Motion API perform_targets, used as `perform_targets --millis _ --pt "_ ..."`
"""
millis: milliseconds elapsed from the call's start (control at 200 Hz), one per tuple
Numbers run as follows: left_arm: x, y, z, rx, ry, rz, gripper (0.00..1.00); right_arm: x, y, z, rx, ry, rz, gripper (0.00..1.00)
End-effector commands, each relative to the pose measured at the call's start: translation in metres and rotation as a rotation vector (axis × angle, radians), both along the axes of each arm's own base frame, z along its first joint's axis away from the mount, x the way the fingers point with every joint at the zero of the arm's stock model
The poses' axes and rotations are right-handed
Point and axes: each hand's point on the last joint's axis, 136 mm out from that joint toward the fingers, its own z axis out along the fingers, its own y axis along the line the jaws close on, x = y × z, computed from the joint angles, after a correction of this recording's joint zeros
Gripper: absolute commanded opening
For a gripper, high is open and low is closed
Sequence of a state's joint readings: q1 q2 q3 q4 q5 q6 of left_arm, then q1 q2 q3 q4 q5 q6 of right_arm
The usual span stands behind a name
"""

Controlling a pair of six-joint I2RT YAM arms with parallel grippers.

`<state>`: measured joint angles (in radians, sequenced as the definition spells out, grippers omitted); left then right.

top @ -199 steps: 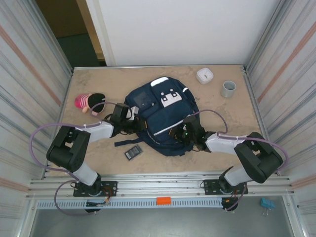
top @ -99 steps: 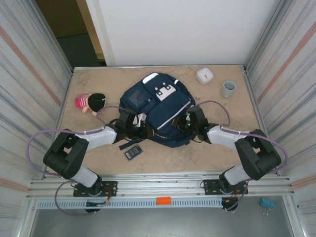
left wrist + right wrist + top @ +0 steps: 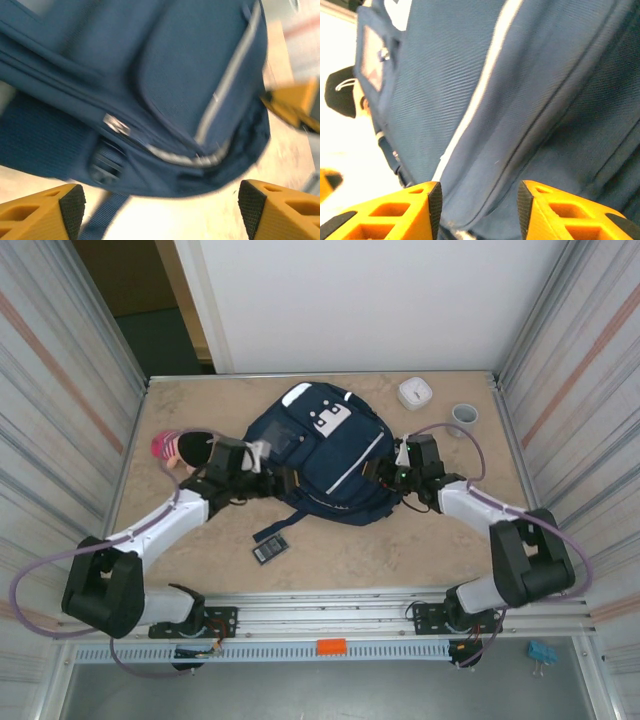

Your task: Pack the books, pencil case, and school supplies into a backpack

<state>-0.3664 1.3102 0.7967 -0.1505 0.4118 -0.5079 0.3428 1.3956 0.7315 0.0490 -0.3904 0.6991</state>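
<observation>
The navy backpack (image 3: 322,452) lies flat mid-table, white patch toward the back. My left gripper (image 3: 272,480) is at its left side, open; in the left wrist view its fingers (image 3: 71,204) stand wide apart with bare table between them and the backpack (image 3: 165,90) just beyond. My right gripper (image 3: 388,472) is at the backpack's right side, open, jaws apart in front of the blue fabric (image 3: 530,100). A small black rectangle with a grey panel (image 3: 270,551), one of the school supplies, lies near the front. The pink and black pencil case (image 3: 185,447) sits at the left. The books are out of view.
A white round device (image 3: 415,393) and a grey cup (image 3: 462,420) stand at the back right. A loose backpack strap (image 3: 276,528) trails toward the black rectangle. Striped curtains close in both sides of the table (image 3: 350,560).
The backpack has slid toward the back of the table. Both arms reached farther out with it, and both grippers have opened and let go of the fabric.
</observation>
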Motion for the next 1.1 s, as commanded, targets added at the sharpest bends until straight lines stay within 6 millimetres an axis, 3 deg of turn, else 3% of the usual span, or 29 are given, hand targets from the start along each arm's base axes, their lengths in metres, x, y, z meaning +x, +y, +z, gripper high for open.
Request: perform_targets --millis 0,170,346,506,641,767,847,997,1097 --pt "0.021 0.027 0.002 0.049 -0.015 0.049 0.82 -0.018 0.01 0.026 -0.023 -0.059 0.075 0.47" --pt "0.066 0.039 0.001 0.082 -0.028 0.07 0.81 -0.037 0.039 0.026 0.022 -0.059 0.156 0.49" --pt "0.115 0.035 0.0 0.053 -0.065 0.086 0.82 -0.031 0.051 0.002 0.05 -0.016 0.175 0.52" --pt "0.137 0.034 -0.04 0.079 0.024 0.103 0.82 -0.013 0.042 -0.022 0.054 0.043 0.128 0.52" --pt "0.121 0.039 -0.075 0.082 0.105 0.142 0.82 -0.005 0.023 -0.051 0.02 0.1 0.092 0.52" --pt "0.085 0.04 -0.095 0.08 0.144 0.157 0.82 -0.002 0.001 -0.072 0.019 0.145 0.07 0.51" --pt "0.06 0.039 -0.103 0.116 0.166 0.152 0.82 0.0 -0.011 -0.073 0.021 0.147 0.06 0.51" --pt "0.021 0.028 -0.1 0.122 0.166 0.13 0.83 -0.005 -0.034 -0.07 -0.013 0.136 0.045 0.52" --pt "0.012 0.022 -0.08 0.16 0.103 0.081 0.83 -0.007 -0.045 -0.058 -0.004 0.105 0.036 0.53"
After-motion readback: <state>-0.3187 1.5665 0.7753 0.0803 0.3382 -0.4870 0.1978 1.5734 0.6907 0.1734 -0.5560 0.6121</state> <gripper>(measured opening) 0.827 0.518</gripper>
